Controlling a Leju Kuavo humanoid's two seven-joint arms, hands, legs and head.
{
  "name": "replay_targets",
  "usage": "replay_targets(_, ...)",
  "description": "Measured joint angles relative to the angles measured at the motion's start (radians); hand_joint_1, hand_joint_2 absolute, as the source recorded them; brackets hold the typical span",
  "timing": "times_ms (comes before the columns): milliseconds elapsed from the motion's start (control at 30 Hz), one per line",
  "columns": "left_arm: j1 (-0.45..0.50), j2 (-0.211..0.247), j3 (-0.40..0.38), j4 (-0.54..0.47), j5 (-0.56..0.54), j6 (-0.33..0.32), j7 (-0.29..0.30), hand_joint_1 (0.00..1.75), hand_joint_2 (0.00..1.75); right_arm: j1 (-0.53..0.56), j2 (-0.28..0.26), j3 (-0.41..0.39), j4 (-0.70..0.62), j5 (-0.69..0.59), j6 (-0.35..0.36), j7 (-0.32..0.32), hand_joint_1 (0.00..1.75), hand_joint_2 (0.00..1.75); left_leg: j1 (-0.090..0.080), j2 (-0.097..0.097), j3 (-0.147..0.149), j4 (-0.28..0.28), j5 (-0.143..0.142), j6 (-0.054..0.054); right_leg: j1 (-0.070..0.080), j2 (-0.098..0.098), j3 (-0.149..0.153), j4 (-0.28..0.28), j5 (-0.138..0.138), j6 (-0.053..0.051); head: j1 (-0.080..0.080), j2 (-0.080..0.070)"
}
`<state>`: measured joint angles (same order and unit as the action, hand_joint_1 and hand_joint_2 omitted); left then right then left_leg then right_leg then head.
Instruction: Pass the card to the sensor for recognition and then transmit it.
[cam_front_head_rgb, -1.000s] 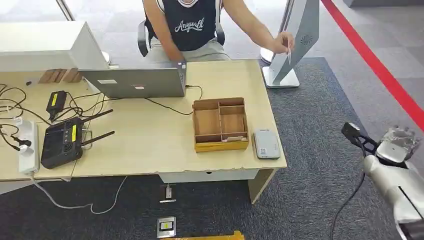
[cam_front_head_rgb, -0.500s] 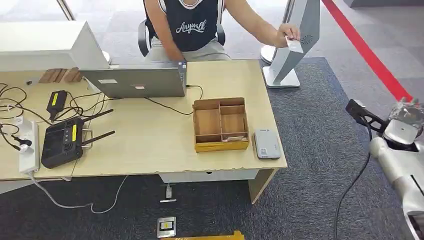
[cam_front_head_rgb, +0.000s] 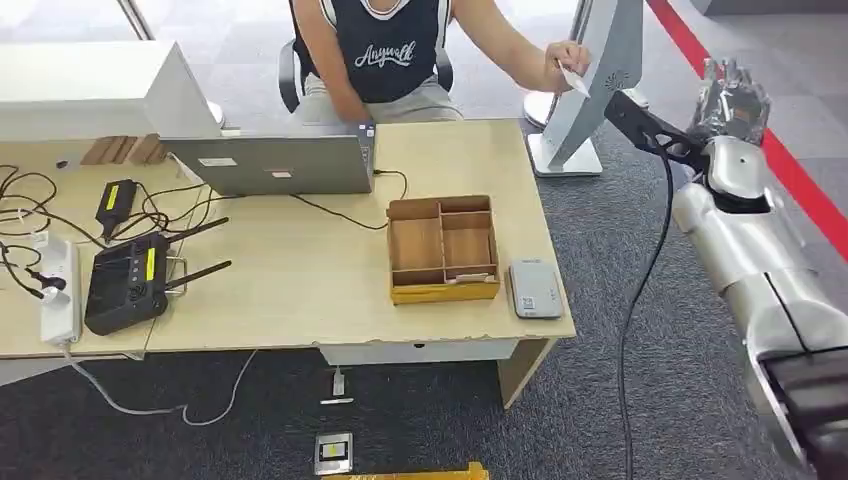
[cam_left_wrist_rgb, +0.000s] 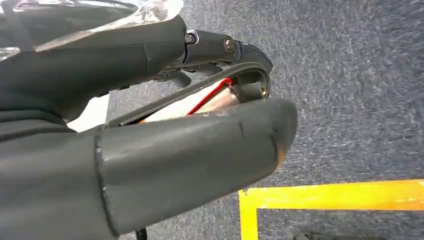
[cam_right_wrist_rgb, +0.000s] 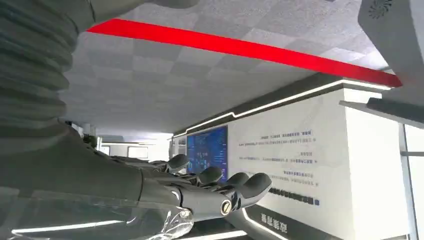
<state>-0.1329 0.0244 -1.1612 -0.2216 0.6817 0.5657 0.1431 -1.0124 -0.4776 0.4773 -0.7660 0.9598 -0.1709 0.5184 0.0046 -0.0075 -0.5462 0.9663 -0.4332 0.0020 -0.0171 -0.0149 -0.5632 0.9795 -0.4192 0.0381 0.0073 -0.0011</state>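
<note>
A seated person's hand (cam_front_head_rgb: 560, 66) holds out a small white card (cam_front_head_rgb: 571, 80) past the desk's far right corner. My right hand (cam_front_head_rgb: 731, 98) is raised to the right of it, fingers spread and nothing in it, a gap away from the card. Seen from the right wrist, its dark fingers (cam_right_wrist_rgb: 220, 187) stretch out straight. The grey card sensor (cam_front_head_rgb: 535, 288) lies flat at the desk's near right corner. My left hand (cam_left_wrist_rgb: 190, 125) hangs over carpet, its thumb lying against a curled finger, holding nothing.
A wooden compartment tray (cam_front_head_rgb: 443, 250) sits left of the sensor. A white kiosk stand (cam_front_head_rgb: 598, 75) rises just behind the card. A laptop (cam_front_head_rgb: 270, 160), router (cam_front_head_rgb: 130, 285), power strip and cables cover the desk's left. Yellow floor tape (cam_left_wrist_rgb: 325, 195) lies below my left hand.
My right arm has swung up from low at the right to level with the person's hand. The person's hand keeps the card by the kiosk, shifting it slightly.
</note>
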Motion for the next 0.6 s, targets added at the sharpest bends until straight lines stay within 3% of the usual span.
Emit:
replay_targets(100, 0.0, 0.0, 0.0, 0.0, 0.0, 0.0, 0.0, 0.0, 0.0, -0.009, 0.017, 0.016, 0.0, -0.007, -0.007, -0.005, 0.0, 1.75, 0.0, 0.001, 0.0, 0.0, 0.0, 0.0, 0.0, 0.0, 0.0, 0.0, 0.0, 0.0, 0.0, 0.0)
replay_targets(233, 0.001, 0.001, -0.002, 0.0, -0.013, -0.001, -0.01, 0.0, 0.0, -0.03, 0.051, 0.045, 0.004, -0.012, -0.008, -0.068, 0.0, 1.75, 0.0, 0.003, -0.001, 0.0, 0.0, 0.0, -0.001, 0.002, -0.002, 0.0, 0.0, 0.0, 0.0, 0.0)
replay_targets(600, -0.004, 0.015, -0.028, 0.0, -0.061, -0.031, -0.056, 0.0, 0.0, -0.107, 0.208, 0.197, 0.055, 0.056, -0.009, -0.129, 0.0, 1.75, 0.001, 0.002, -0.001, 0.0, 0.001, -0.001, 0.001, 0.002, -0.003, 0.001, 0.0, -0.001, -0.001, 0.0)
